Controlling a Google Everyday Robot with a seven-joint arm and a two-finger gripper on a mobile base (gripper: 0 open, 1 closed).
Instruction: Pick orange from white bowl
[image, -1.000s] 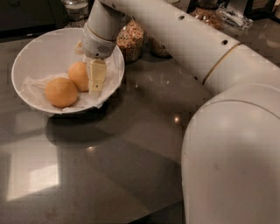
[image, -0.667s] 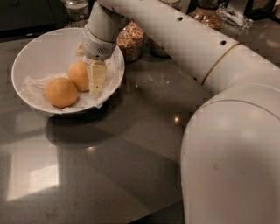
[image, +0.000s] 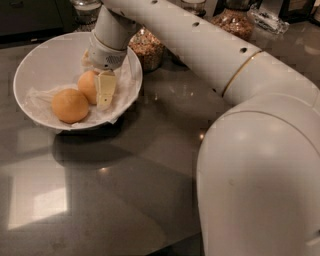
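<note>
The white bowl (image: 35, 60) with crumpled white paper lining stands at the far left of the dark table. Two fruits lie in it. The paler, egg-shaped orange (image: 87, 85) is toward the middle. The rounder, deeper-orange fruit (image: 70, 105) lies in front and to the left of it. My gripper (image: 95, 90) reaches down into the bowl from above and is open at the paler orange. One pale finger (image: 105, 90) stands at its right side. The other finger is hidden behind the fruit. The orange still rests on the paper.
Glass jars of grains (image: 147, 47) stand right behind the bowl, with another (image: 233, 21) further right. My white arm (image: 210, 55) crosses the upper middle and its big body (image: 260, 175) fills the right foreground. The dark glossy tabletop (image: 100, 200) lies in front.
The visible finger has shifted slightly left, closer to the paler orange. The arm has also shifted slightly left. The bowl and both fruits have stayed put.
</note>
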